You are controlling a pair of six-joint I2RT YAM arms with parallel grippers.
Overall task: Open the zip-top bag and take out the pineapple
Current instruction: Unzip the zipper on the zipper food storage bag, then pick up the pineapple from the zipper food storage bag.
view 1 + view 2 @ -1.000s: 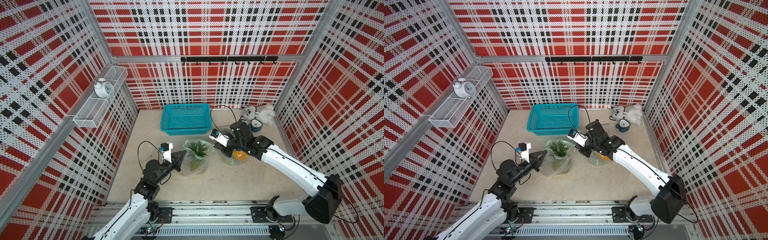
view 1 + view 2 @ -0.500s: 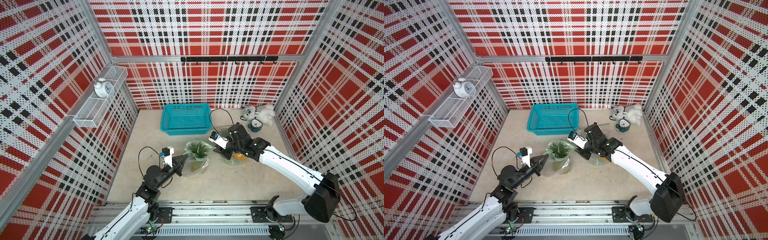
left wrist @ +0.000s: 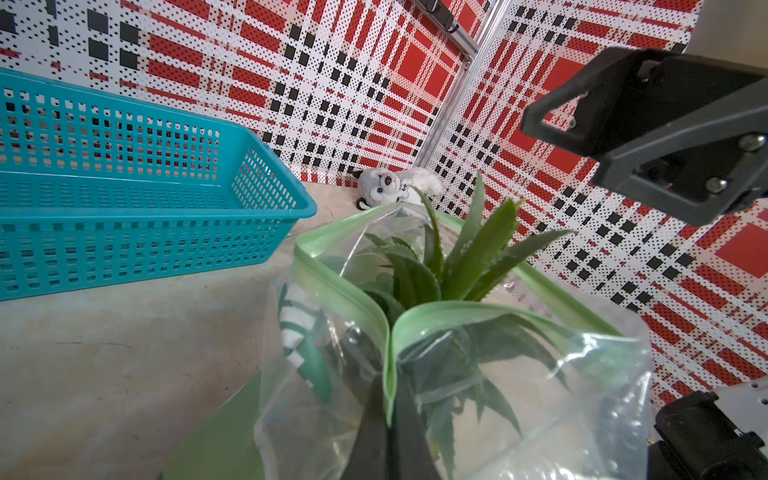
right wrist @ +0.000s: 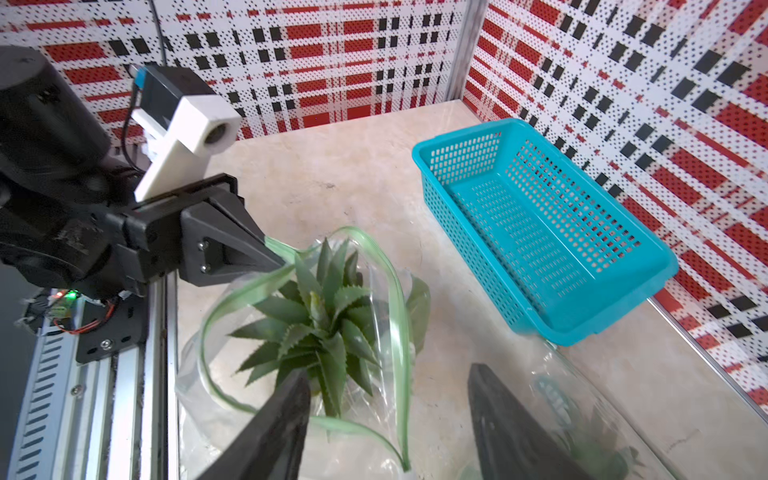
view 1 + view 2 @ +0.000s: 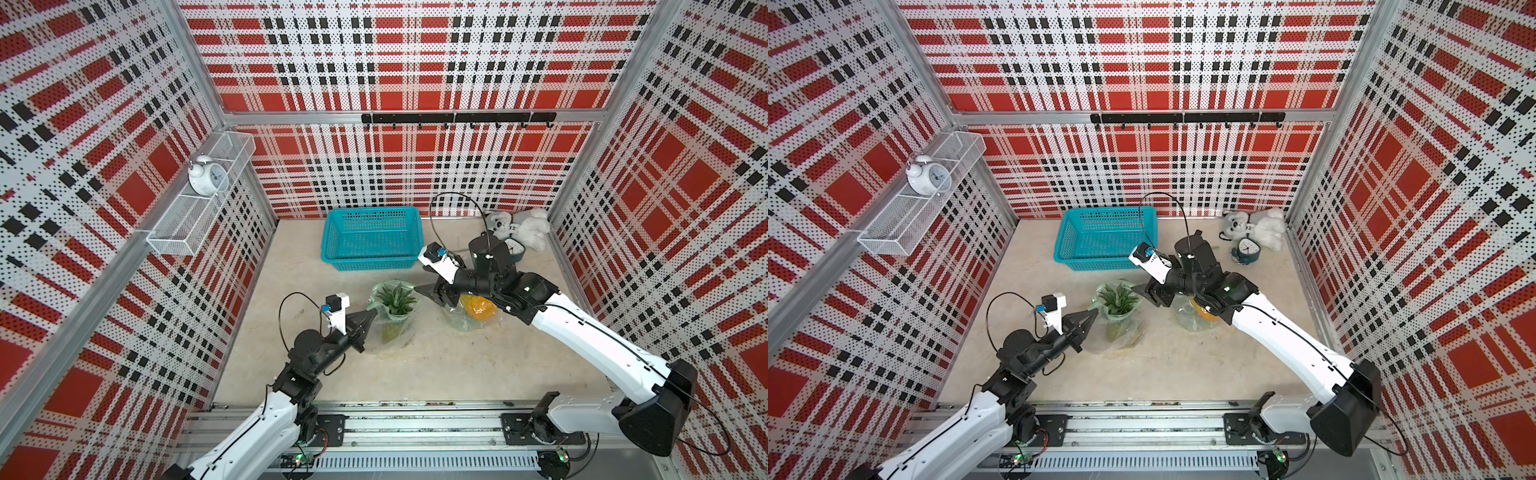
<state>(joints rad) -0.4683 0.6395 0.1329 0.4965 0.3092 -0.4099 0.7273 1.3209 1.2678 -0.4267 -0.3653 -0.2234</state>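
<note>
The left gripper (image 3: pixel 388 419) is clamped tight on the green zip strip at one edge of the zip-top bag (image 5: pixel 392 328), as the left wrist view shows: the two black fingers (image 3: pixel 370 432) press together with the strip pinched between them. In both top views this gripper (image 5: pixel 371 314) sits at the bag's 9 o'clock edge, and it shows again in the right wrist view (image 4: pixel 277 262), nipping the strip.

The right gripper (image 4: pixel 388 415) has its jaws spread apart with nothing between them; in the right wrist view one finger (image 4: pixel 282 419) lies over the bag's rim and leaves while the other stands off to the side. In a top view it (image 5: pixel 1144 291) hangs just beside the bag's 2 o'clock edge.

The bag's mouth gapes open, its green strip (image 4: pixel 399 316) bowed into a loop. The pineapple (image 5: pixel 395 297) is inside the bag, standing upright, its spiky green crown poking up through the opening (image 3: pixel 457 253).

A second clear bag (image 5: pixel 473 313) holding something orange lies at about 3 o'clock of the first, partly under the right arm. A blue basket (image 5: pixel 372 239) rests on the floor at 12 o'clock of the bag, near the back wall. At about 2 o'clock, in the far corner, sit a stuffed toy (image 5: pixel 1252 226) and a small dark clock (image 5: pixel 1248 249). A white alarm clock (image 5: pixel 206 179) stands on the wire shelf (image 5: pixel 174 237) on the side wall.
</note>
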